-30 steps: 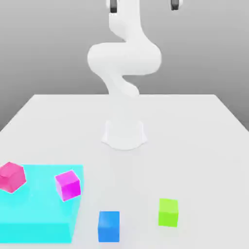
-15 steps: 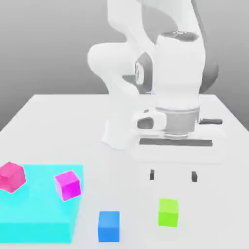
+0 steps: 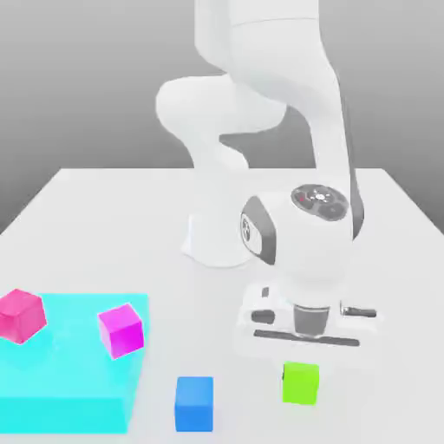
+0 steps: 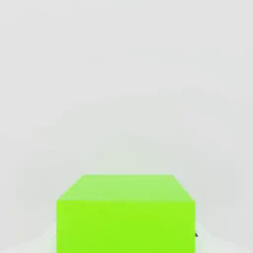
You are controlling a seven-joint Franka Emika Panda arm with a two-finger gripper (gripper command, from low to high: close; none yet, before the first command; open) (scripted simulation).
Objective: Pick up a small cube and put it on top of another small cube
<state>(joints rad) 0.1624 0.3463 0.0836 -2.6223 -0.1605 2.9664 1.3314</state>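
With the fingers (image 4: 196, 235) drawn in flush against two opposite sides of the green cube (image 3: 300, 382), gripping it low down, no gap to be made out at either edge in the hand view. Judged to be at the grasp step: clamped, but not yet lifted, with the green cube resting flat near the front edge of the counter (image 3: 104, 225), directly under the hand (image 3: 303, 323), toward the exterior view's right. Next, by this reading, calls for a straight rise clear of the counter, then a carry toward a second cube. Probably the blue cube (image 3: 194, 403), lying on the same counter a little apart toward the exterior view's left and unobstructed. Less likely one of the two pink cubes (image 3: 120, 329) (image 3: 21, 314), both sitting tilted or skewed up on the cyan block (image 3: 69, 390) and so poor footing. Then needs a lowering square onto the top face, edges lined up, and a release only once seated; could slide off with any offset, given equal footprints. As for heading: sits upright, one flat face turned toward the exterior view, top face level, sides running roughly square to the counter's front edge. No long axis to speak of, all edges looking equal, so no preferred direction for the grip beyond staying parallel to a pair of faces.
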